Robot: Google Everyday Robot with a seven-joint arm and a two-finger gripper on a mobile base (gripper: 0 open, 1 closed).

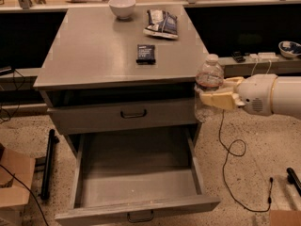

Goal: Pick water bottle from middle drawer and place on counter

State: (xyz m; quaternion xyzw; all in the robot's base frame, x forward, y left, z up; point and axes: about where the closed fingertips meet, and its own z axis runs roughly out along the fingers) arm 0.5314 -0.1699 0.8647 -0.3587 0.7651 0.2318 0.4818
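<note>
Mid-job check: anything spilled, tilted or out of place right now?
Nothing stands out. The claw holds the water bottle upright and capped, right of the counter. The middle drawer is pulled out straight; bowl, snack bag and dark packet lie flat on top.
</note>
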